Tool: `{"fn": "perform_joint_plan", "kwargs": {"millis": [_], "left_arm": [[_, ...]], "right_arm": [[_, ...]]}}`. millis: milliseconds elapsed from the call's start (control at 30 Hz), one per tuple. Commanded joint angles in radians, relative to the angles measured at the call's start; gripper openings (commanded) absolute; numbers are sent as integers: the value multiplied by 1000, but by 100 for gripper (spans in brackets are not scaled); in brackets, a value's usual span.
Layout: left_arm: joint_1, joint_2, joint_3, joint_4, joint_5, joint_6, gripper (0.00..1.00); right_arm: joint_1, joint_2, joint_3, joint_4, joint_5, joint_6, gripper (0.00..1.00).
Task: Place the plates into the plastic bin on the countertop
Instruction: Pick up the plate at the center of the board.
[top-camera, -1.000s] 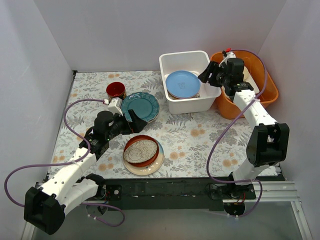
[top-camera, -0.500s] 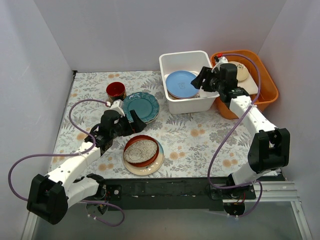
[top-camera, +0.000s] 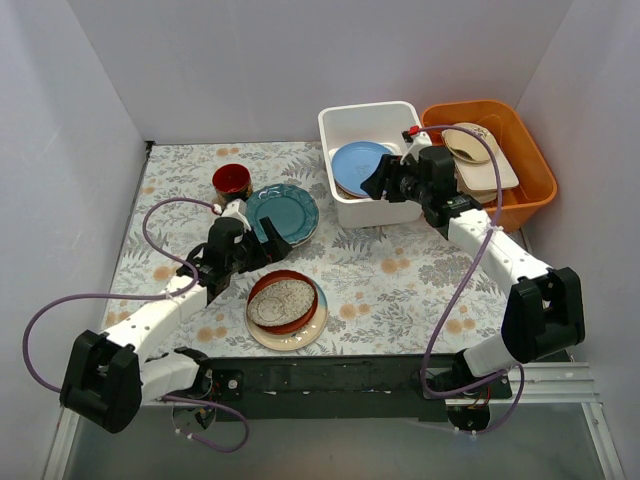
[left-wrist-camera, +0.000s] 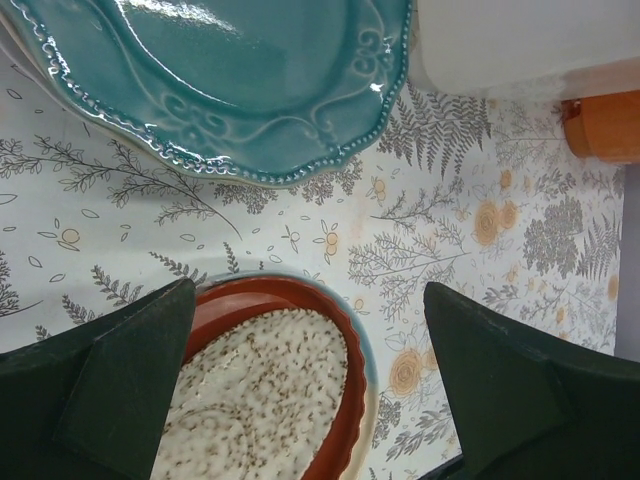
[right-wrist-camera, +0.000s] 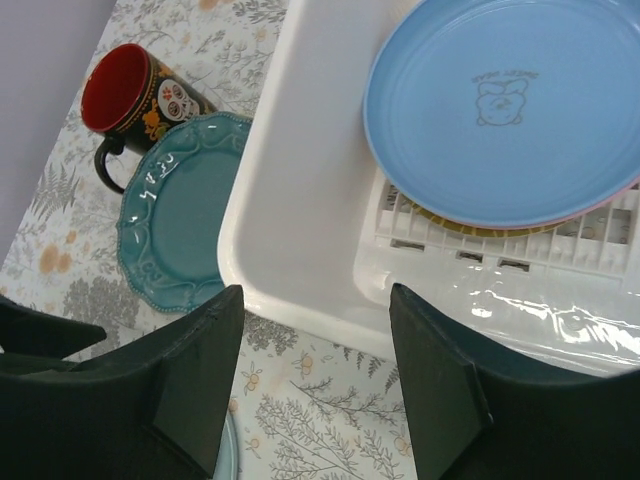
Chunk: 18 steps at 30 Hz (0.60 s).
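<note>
Bare countertop (top-camera: 390, 290) lies open right of the stacked plates (top-camera: 285, 303); the cup (top-camera: 231, 180) crowds the teal plate (top-camera: 282, 211).

A glossy light-blue round plate (right-wrist-camera: 505, 110) lies in the white slotted-floor plastic bin (top-camera: 345, 125). On the leaf-patterned countertop (top-camera: 400, 280) – a scalloped teal plate (top-camera: 282, 212), and a red-brown plate (top-camera: 283, 302) holding a speckled oval dish (left-wrist-camera: 265, 390), stacked on a cream-and-blue plate (top-camera: 290, 343).

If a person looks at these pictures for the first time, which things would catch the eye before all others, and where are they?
The light blue plate stands out first, in the white plastic bin at the back, beside a bright orange tub on the right. Next comes the teal plate on the flowered countertop, with a dark-red cup behind it. A speckled oval dish tops the stack at the front.
</note>
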Motion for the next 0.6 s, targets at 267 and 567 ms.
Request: {"fn": "perform_joint_plan", "kwargs": {"millis": [267, 567], "left_arm": [[115, 52, -26, 168, 98, -125, 92], [211, 141, -41, 253, 234, -169, 79]], "right_arm": [[95, -108, -85, 125, 14, -15, 67], [120, -135, -119, 127, 14, -7, 67]]}}
